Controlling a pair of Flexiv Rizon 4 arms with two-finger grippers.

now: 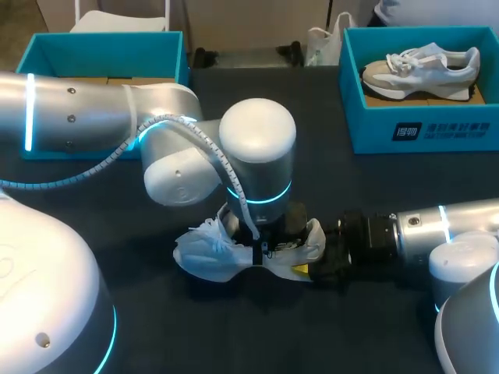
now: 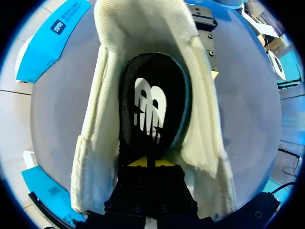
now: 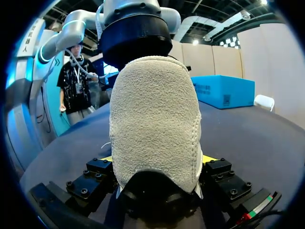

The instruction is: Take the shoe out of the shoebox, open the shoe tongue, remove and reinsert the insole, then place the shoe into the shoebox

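Currently the shoe (image 1: 204,253) is laid on the table (image 1: 374,183), well apart from the shoebox (image 1: 425,134). Its heel is clamped from both sides by the right gripper (image 3: 157,164); if that clamp is weak, the whole shoe could be lifted or tipped once the insole (image 2: 152,102) is pulled. The left gripper (image 2: 151,163) is set down in the opening, tips almost together and apparently pinched on the insole's edge, a thin bite from which the insole could be lost, or the insole buckled against the collar.
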